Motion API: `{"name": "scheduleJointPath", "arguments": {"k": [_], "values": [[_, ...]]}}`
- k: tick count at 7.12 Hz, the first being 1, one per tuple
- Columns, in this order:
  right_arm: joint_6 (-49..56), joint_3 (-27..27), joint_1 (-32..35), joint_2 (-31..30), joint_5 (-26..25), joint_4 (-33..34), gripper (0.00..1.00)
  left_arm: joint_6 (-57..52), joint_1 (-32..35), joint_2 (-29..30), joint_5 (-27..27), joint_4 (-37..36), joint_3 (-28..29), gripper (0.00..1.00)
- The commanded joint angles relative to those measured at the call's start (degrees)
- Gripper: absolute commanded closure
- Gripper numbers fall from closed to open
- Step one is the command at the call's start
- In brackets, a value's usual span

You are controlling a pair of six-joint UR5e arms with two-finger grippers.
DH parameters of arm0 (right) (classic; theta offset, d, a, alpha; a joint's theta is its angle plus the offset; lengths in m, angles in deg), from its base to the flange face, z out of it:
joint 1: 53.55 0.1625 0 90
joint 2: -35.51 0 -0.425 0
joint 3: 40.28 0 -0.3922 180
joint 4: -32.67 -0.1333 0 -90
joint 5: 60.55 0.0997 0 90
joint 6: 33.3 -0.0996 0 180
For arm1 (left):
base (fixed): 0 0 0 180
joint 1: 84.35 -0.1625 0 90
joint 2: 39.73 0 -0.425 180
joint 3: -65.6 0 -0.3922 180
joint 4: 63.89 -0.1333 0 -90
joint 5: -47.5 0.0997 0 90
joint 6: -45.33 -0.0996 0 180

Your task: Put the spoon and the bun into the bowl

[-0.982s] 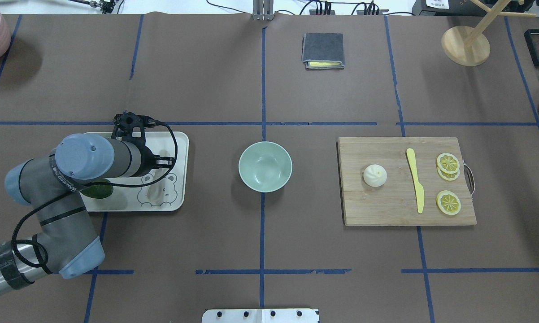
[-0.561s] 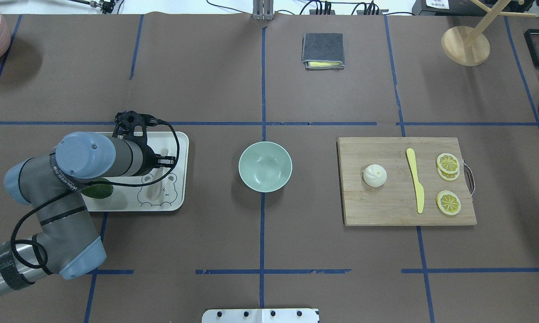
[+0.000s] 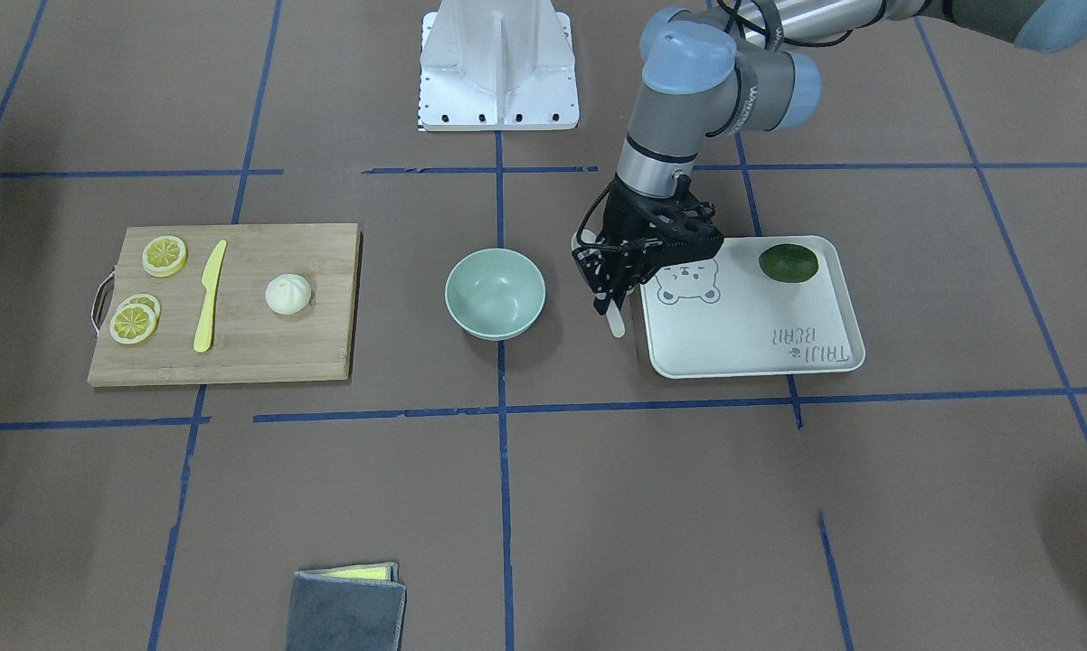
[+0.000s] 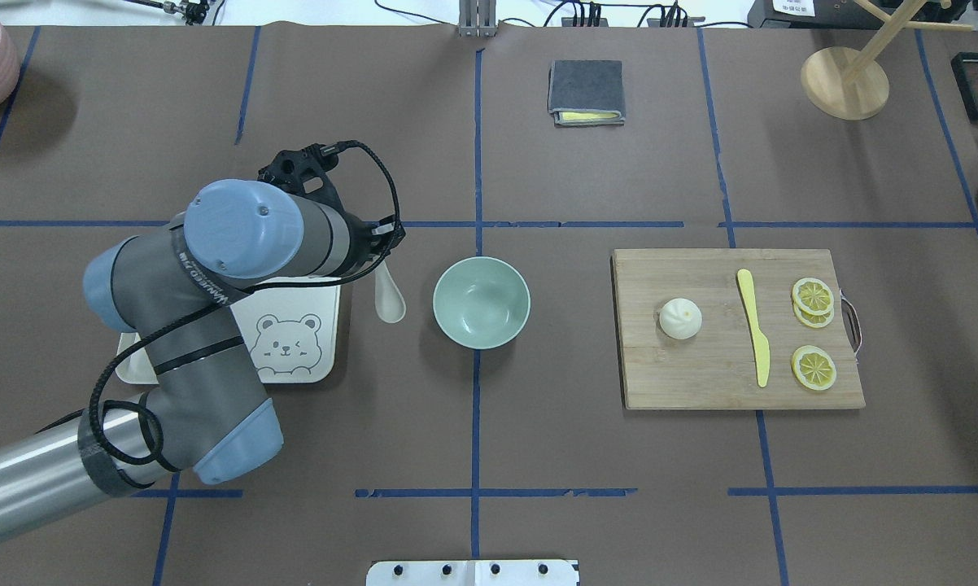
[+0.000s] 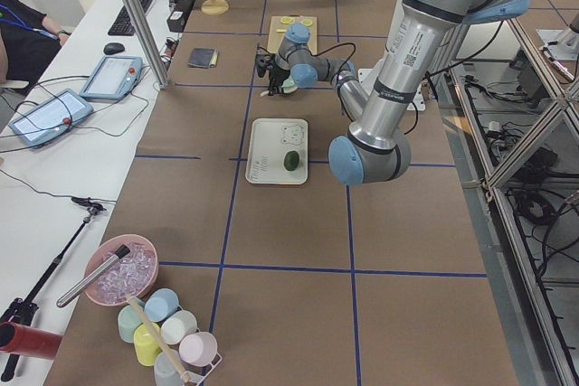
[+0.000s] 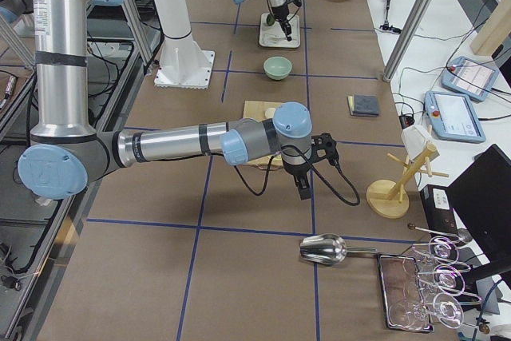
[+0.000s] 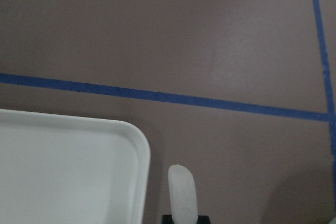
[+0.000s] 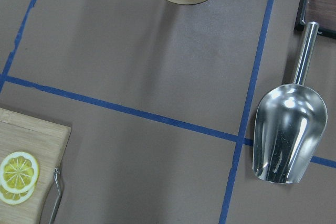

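The left fingers [image 3: 603, 291] are closed on the small off-white spoon [image 4: 389, 302], holding it over the brown table [image 3: 598, 506]. The pale mint-green bowl [image 3: 495, 293] stands just beside these fingers, on the robot's right of them. A white bear-print tray [image 3: 751, 334] lies just on their other side. The round white bun [image 3: 288, 294] sits well apart from them, beyond the bowl, on a wooden cutting board [image 3: 263, 348]. The right fingers [image 6: 303, 189] hang over the table near that board. Whether they are open or closed cannot be told.
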Motion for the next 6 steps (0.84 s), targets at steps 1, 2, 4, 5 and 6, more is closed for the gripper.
{"name": "scheduleJointPath", "arguments": {"k": [1,2,4,5,6], "values": [[-0.03,0.0,0.0,0.0,0.0,0.0,0.0,12.34,-3.44,6.56,6.0,-0.24,6.49,1.0],[-0.03,0.0,0.0,0.0,0.0,0.0,0.0,13.67,-4.16,7.88,7.86,-0.24,9.65,1.0],[-0.03,0.0,0.0,0.0,0.0,0.0,0.0,13.51,-5.3,8.59,8.14,-0.15,10.03,0.9],[-0.03,-0.18,0.0,0.0,0.0,0.0,0.0,13.07,-5.57,9.21,8.14,-0.24,9.86,0.79],[-0.03,-0.35,0.0,0.0,0.0,0.0,0.0,12.63,-6.44,9.39,8.22,-0.15,9.77,0.63]]}}
